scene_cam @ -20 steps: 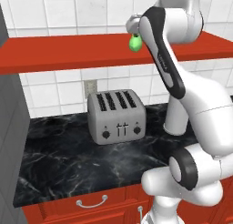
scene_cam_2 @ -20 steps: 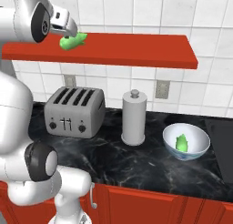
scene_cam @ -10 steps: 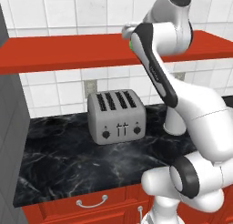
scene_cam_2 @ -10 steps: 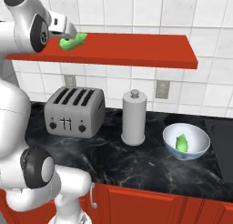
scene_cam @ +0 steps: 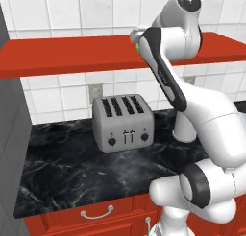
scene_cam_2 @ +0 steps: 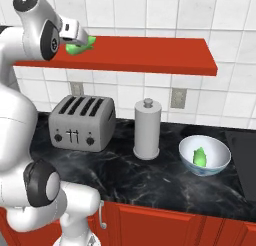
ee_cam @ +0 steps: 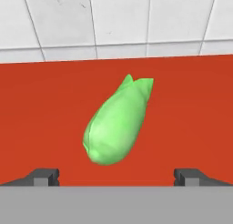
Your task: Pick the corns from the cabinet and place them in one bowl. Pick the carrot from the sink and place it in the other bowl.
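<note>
Up at the shelf [scene_cam_2: 150, 55], the tool [ee_cam: 116, 175] stands wide open, its two dark fingertips [ee_cam: 45, 176] set far apart at the bottom of the hand view and holding nothing. Between and just beyond them lies a corn [ee_cam: 117, 123], a glossy green lump resting on the red shelf board, tilted with its narrow leafy end toward the white tiled wall [ee_cam: 113, 18]; the fingertips do not touch it. In the right base view the same corn [scene_cam_2: 76, 47] peeks out beside the tool at the left part of the shelf, partly hidden by the white hand; in the left base view only a sliver of green [scene_cam: 138, 47] shows behind the arm's forearm. Below the shelf, on the black marble desk [scene_cam_2: 150, 175], a grey four-slot toaster [scene_cam_2: 82, 122] stands to the left and a grey upright cylinder with a knob [scene_cam_2: 147, 128] stands beside it. Farther right sits the pale bowl [scene_cam_2: 205, 155], and the second corn [scene_cam_2: 200, 156] lies inside it. Red drawers [scene_cam: 96, 213] with silver handles run under the desk.
</note>
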